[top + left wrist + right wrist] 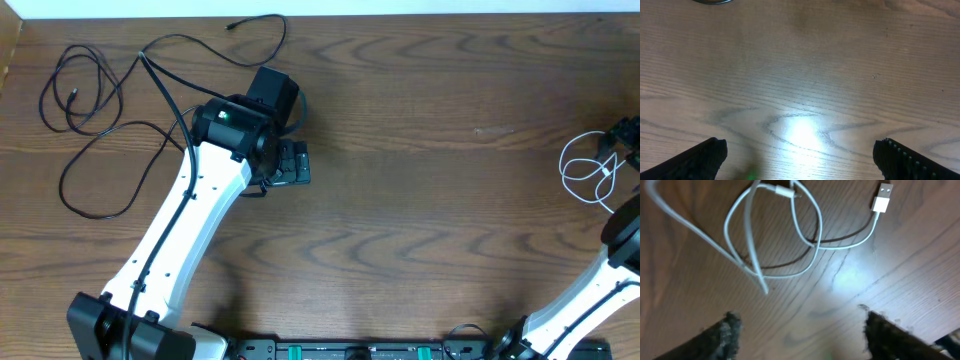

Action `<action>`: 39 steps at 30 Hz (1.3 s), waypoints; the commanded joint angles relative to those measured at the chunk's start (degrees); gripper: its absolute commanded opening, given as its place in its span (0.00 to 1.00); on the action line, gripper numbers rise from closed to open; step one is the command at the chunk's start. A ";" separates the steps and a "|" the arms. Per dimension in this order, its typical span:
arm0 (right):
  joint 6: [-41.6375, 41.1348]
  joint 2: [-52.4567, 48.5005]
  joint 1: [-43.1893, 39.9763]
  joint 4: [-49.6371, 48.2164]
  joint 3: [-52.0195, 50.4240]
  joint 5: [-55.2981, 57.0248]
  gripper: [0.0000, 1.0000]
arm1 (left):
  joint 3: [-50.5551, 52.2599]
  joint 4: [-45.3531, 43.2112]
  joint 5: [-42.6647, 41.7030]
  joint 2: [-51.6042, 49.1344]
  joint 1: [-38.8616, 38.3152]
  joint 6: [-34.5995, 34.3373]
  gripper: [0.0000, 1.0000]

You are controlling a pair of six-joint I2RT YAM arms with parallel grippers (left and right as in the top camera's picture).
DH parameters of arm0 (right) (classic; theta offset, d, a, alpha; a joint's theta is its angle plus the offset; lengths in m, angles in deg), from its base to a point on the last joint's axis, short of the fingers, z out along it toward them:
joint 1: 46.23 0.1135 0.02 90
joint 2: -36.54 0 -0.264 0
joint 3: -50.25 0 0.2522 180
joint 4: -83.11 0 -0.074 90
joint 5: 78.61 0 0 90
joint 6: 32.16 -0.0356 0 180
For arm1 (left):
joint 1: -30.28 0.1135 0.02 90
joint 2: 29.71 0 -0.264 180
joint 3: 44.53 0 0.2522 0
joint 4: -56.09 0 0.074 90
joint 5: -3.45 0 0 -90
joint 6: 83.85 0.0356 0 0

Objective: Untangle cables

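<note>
Just beyond right fingers (720, 335), white cable (759, 275)

You see a dark brown wood-grain desk (430, 220) filling the overhead view. A pale strip (400, 7) runs along its far edge. Bright glare (802, 134) reflects off the wood in both wrist views.

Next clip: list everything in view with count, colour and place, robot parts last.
Thin black flexible cords with small plugs: several tangled, count unclear, black, upper left of the overhead view.
Short white looped cord with USB plug: one, white, table's right edge.
Wooden table: one, brown, beneath everything.
Arms: two, white and black, left arm beside the black cords, right arm at right edge.
Left pincer: one, black, open over bare wood.
Right pincer: one, black, open, empty.
</note>
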 commanded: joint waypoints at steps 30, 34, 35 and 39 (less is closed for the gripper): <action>0.42 3.69 0.26 -6.99 0.28 -9.01 0.01 | 0.35 0.22 0.35 -0.09 0.24 -0.48 0.98; 1.88 9.64 0.35 -4.72 4.68 -17.11 0.01 | 0.35 0.22 0.35 -0.09 0.24 -0.48 0.98; 2.27 11.28 0.37 -4.70 5.03 -19.52 0.01 | 0.35 0.22 0.35 -0.09 0.24 -0.48 0.98; 2.34 19.78 1.01 -5.11 5.18 -33.18 0.01 | 0.35 0.22 0.35 -0.09 0.24 -0.48 0.98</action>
